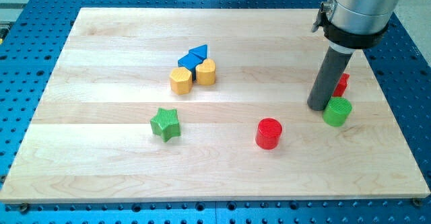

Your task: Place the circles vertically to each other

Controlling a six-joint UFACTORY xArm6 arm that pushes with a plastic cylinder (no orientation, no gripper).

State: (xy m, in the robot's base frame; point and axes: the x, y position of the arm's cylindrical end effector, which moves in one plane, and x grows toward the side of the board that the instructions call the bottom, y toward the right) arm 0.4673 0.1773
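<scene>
A red circle block [269,133] lies right of the board's middle, toward the view's bottom. A green circle block [337,111] lies at the view's right. My tip [318,107] rests on the board just left of the green circle, touching or nearly touching it. The red circle is lower left of my tip, well apart from it. A second red block [342,84] sits behind the rod, just above the green circle; the rod partly hides it and its shape is unclear.
A green star [166,124] lies left of centre. A cluster sits above the middle: a yellow hexagon [181,80], a yellow block [206,71], a blue block [188,60] and a blue triangle [199,52]. The board's right edge [397,116] is near the green circle.
</scene>
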